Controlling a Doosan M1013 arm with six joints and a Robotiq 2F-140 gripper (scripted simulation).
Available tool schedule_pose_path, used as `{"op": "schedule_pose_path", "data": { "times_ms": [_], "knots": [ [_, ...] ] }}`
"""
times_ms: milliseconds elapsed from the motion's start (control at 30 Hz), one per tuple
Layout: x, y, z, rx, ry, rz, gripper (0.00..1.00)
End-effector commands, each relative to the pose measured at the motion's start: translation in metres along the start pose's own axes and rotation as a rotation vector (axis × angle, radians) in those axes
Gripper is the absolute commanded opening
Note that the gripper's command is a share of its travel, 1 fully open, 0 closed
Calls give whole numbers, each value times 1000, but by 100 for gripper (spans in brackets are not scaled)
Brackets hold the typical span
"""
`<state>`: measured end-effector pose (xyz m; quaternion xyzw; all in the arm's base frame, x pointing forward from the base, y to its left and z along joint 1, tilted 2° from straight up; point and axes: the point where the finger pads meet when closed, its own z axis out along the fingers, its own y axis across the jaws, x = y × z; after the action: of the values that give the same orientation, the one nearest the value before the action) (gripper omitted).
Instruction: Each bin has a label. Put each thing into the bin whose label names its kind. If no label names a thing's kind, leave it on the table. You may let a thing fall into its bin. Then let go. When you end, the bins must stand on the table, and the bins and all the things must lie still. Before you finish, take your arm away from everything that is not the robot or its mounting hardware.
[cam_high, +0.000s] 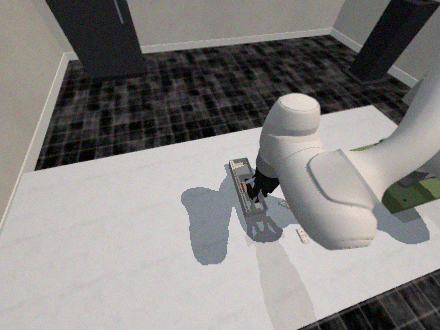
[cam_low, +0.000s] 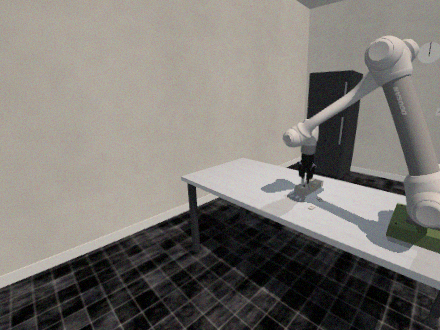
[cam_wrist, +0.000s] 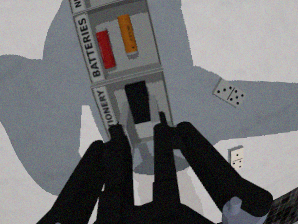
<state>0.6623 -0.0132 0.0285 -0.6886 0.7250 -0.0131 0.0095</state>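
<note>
A long grey bin row (cam_wrist: 116, 43) lies on the white table, with compartments labelled NUTS + BOLTS, BATTERIES and STATIONERY. A red battery (cam_wrist: 105, 50) and an orange battery (cam_wrist: 128, 35) lie in the BATTERIES compartment. My gripper (cam_wrist: 141, 108) hangs over the third compartment, shut on a small black block (cam_wrist: 136, 102) held at the fingertips. In the top view the gripper (cam_high: 255, 192) stands over the near end of the bin row (cam_high: 245, 190). The exterior view shows the gripper (cam_low: 306, 180) just above the bin row (cam_low: 308, 188).
Two small white spotted tiles lie on the table to the right of the bin row, one nearer to it (cam_wrist: 228, 92) and one closer to me (cam_wrist: 234, 156); the latter also shows in the top view (cam_high: 302, 236). The arm's green base (cam_high: 410, 192) sits at the table's right end.
</note>
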Motion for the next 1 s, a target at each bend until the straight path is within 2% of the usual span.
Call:
{"op": "schedule_pose_path", "data": {
  "times_ms": [0,500,533,967],
  "knots": [
    [0,0,6,0,0,0,11],
    [0,0,10,0,0,0,11],
    [0,0,10,0,0,0,18],
    [0,0,10,0,0,0,18]
  ]
}}
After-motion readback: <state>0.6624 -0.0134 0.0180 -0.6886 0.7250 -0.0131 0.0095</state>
